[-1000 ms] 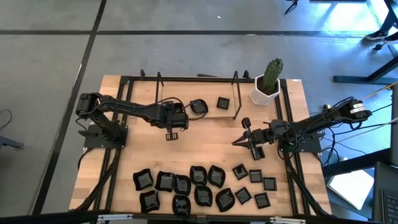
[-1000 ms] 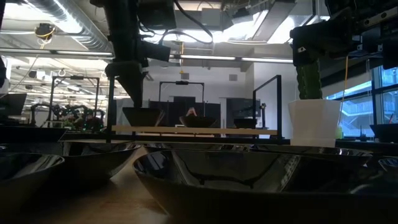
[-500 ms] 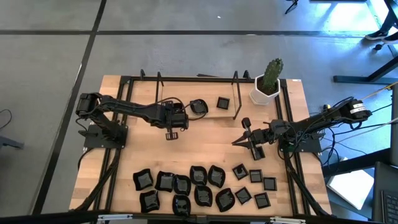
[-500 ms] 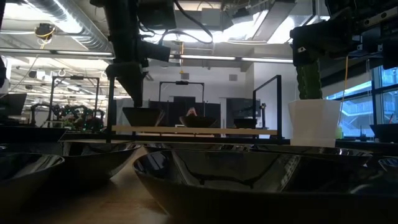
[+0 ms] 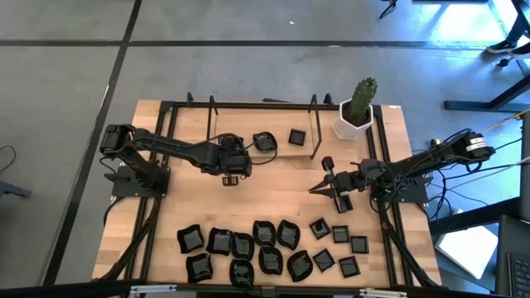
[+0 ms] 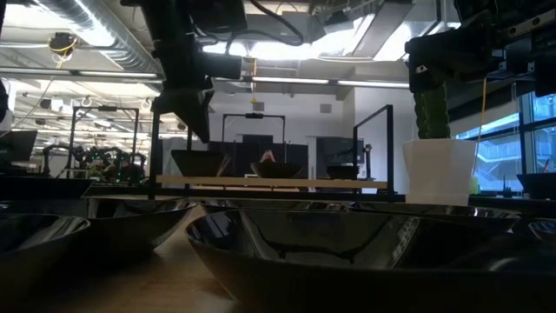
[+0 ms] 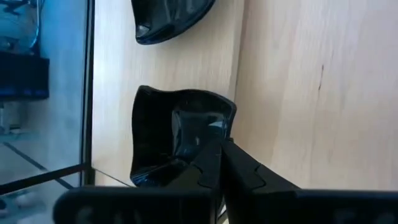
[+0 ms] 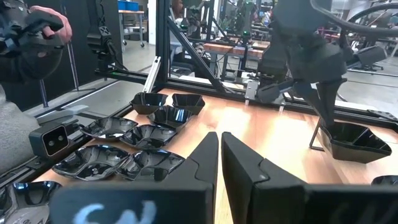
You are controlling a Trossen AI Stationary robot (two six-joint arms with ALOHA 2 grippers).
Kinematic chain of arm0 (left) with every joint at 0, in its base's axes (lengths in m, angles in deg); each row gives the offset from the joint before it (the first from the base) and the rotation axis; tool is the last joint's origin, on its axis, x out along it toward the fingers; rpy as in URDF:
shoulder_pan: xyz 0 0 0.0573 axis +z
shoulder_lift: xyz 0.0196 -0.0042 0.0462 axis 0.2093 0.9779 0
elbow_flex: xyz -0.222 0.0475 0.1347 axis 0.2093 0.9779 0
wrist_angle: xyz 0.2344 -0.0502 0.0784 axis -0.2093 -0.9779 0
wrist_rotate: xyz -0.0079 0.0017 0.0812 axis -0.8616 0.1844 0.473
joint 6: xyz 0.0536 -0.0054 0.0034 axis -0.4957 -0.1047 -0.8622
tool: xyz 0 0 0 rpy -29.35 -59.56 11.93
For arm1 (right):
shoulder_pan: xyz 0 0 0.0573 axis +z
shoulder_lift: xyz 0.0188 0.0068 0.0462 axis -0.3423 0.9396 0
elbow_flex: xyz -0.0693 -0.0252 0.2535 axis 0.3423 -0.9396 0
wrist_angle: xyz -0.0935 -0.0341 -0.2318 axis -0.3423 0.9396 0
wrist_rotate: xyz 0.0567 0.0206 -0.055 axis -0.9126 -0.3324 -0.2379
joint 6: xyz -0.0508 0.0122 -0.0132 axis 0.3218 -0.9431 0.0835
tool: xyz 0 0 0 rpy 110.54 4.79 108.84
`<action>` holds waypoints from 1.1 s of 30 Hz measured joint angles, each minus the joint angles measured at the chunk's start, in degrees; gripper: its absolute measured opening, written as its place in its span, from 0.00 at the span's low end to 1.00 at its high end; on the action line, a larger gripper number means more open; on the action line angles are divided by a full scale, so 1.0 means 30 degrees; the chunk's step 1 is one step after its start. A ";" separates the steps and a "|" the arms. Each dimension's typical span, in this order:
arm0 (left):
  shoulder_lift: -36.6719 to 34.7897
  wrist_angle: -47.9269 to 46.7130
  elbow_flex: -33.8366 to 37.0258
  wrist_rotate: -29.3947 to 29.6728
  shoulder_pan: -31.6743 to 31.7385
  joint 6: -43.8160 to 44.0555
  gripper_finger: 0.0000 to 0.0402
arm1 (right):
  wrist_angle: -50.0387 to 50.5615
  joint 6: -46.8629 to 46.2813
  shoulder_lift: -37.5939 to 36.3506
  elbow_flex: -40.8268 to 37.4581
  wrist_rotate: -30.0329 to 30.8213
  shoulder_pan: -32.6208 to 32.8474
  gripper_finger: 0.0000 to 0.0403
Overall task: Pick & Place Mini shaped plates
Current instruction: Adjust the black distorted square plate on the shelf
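From the high view, the left tool (image 5: 234, 170) is seen clenched and empty over the wooden surface (image 5: 273, 186), just beside a rounded mini plate (image 5: 263, 141) near the far rail; a small square plate (image 5: 296, 136) lies close by. The right tool (image 5: 318, 189) is held near mid-surface, fingers together, nothing gripped. The other mini shaped plates (image 5: 265, 248) are spread along the near edge. A potted cactus (image 5: 358, 106) stands at the far right corner.

In the low view, glossy dishes (image 6: 347, 248) fill the foreground.

In the left wrist view, a wavy-edged dish (image 7: 177, 134) is shown beyond the closed fingers (image 7: 217, 171).

In the right wrist view, clustered plates (image 8: 134, 146) are shown on the surface.
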 joint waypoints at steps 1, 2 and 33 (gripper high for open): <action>-0.0024 -0.0029 0.0000 -0.0035 -0.0050 -0.0039 0.01 | 0.0000 0.0000 0.0000 0.0006 0.0000 0.0001 0.06; -0.0059 0.0003 0.0000 -0.0169 -0.0091 -0.0063 0.01 | 0.0000 0.0000 0.0000 0.0007 0.0000 0.0002 0.06; 0.2267 -0.0364 0.0007 -0.2010 0.1176 -0.1185 0.01 | -0.0015 0.0000 0.0000 0.0010 0.0000 0.0002 0.06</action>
